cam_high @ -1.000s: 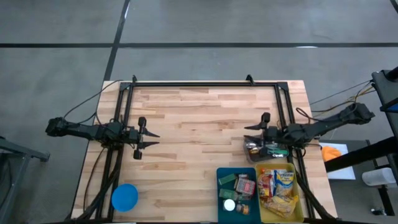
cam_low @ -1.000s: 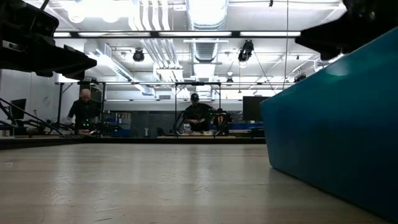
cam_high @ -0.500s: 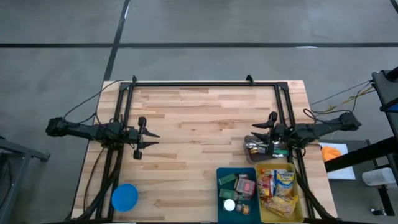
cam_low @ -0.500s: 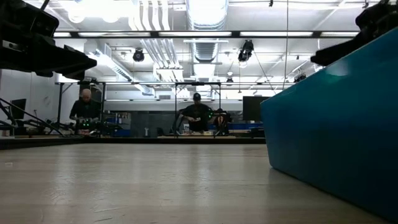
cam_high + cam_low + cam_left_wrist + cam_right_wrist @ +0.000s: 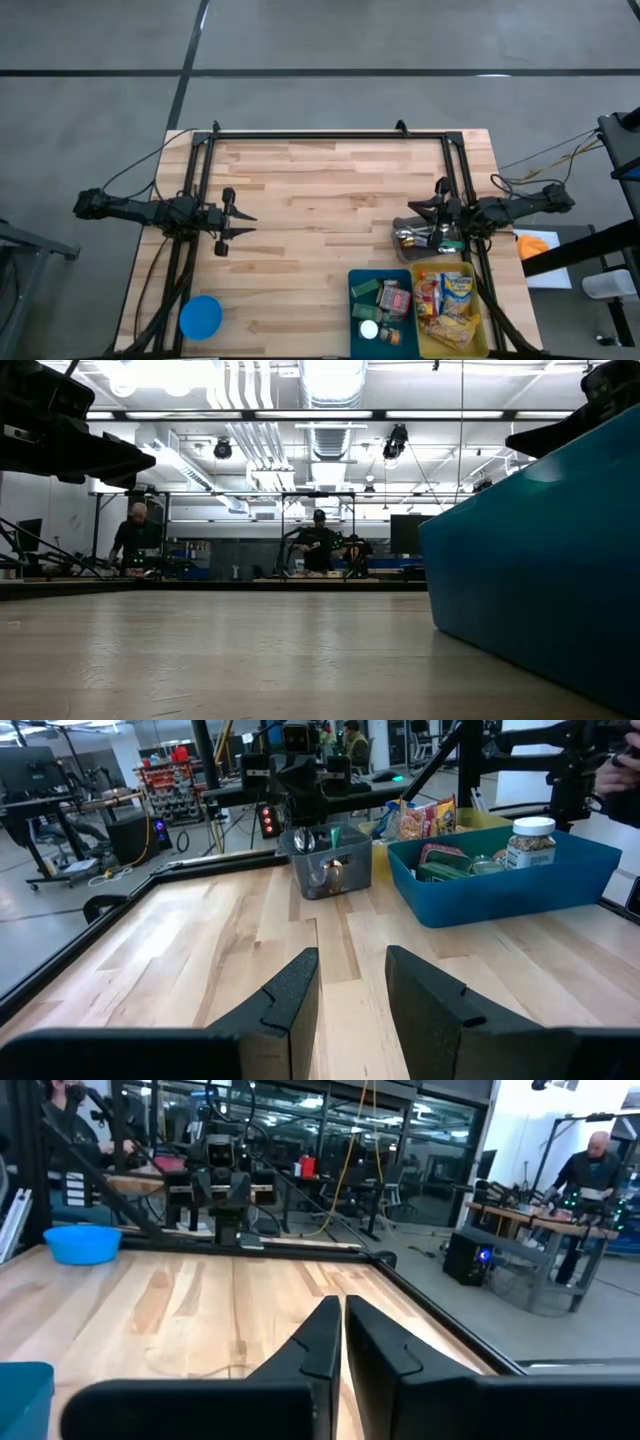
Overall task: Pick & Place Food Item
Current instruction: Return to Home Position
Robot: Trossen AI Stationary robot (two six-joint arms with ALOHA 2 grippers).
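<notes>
Seen from above with the table (image 5: 320, 190) as a clock face, the food items (image 5: 445, 295) lie at about 5 o'clock, sorted into two bins that touch side by side; the blue bin (image 5: 352, 290) holds a jar and small packs, and the yellow bin (image 5: 484, 322) beside it holds bright snack packets, a grouping that judges as a finished sort; the black bin (image 5: 404, 243) stands just at their 12 o'clock side with spoons (image 5: 318, 842) upright inside it, so that the cutlery is kept apart from the food; the right gripper (image 5: 418, 213) hangs at 3 o'clock above that bin's far rim, its fingers pressed almost together with nothing between them, which fits an arm with no load heading for its rest pose; the left gripper (image 5: 240, 224) waits at 9 o'clock, level and pointing across the boards, its fingers spread around empty air, probably parked there to leave the middle free; a blue bowl (image 5: 200, 317) sits alone at 7 o'clock, well apart from both arms; nothing loose shows on the boards between the grippers, so the placing looks done and only the homing seems left.
</notes>
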